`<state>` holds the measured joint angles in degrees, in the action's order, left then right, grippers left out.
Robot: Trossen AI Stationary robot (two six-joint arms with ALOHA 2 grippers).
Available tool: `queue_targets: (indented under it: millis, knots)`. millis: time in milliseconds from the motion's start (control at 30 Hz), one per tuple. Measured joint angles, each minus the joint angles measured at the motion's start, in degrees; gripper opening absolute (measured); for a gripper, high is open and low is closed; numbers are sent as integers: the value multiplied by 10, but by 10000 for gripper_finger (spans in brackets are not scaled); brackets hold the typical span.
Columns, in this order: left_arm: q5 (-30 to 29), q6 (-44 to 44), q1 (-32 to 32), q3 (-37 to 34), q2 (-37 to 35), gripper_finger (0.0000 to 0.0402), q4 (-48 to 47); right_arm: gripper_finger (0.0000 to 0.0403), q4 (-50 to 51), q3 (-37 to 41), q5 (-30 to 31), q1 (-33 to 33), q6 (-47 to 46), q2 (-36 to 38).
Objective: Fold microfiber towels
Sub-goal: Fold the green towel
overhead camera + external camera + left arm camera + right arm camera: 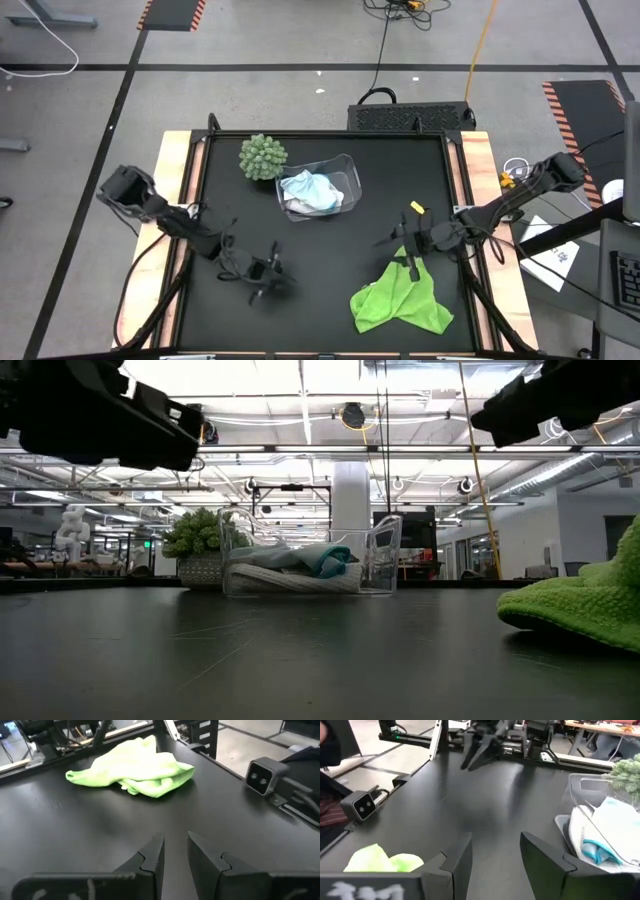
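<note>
Left gripper (262,283) waits over bare desk (330,260), fingers slightly parted, holding nothing. The bin (345,172), beside the ball plant (262,157), holds the white towel (297,204) and the blue towel (318,191). Right gripper (408,250) hovers at the crumpled green towel (400,300), fingers spread and empty. Recommended: pinch one corner only, then drag outward to flatten the cloth before folding.

A clear plastic bin (345,168) sits toward the far side of the black table (320,290). A round green spiky ball plant (262,157) stands just beside it. A small yellow piece (417,207) is attached to the right gripper.
</note>
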<state>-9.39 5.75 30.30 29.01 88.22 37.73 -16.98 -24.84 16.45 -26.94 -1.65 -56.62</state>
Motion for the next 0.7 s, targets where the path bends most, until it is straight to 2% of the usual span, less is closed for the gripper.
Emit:
queue_targets:
  millis: [233, 367, 433, 533, 700]
  knots:
    - [-10, 28, -10, 113, 109, 86, -36, 157, 25, 0, 0, 1, -8, 0]
    - [-74, 21, -24, 192, 153, 86, -109, 157, 27, 0, 0, 1, -17, 0]
    - [-51, 37, -31, 228, 163, 87, -154, 157, 36, 0, 0, 1, -23, 0]
    - [-2, 47, -32, 265, 173, 101, -173, 157, 47, 0, 0, 1, -30, 0]
    - [21, 73, -28, 295, 174, 158, -178, 157, 71, 0, 0, 1, -48, 0]
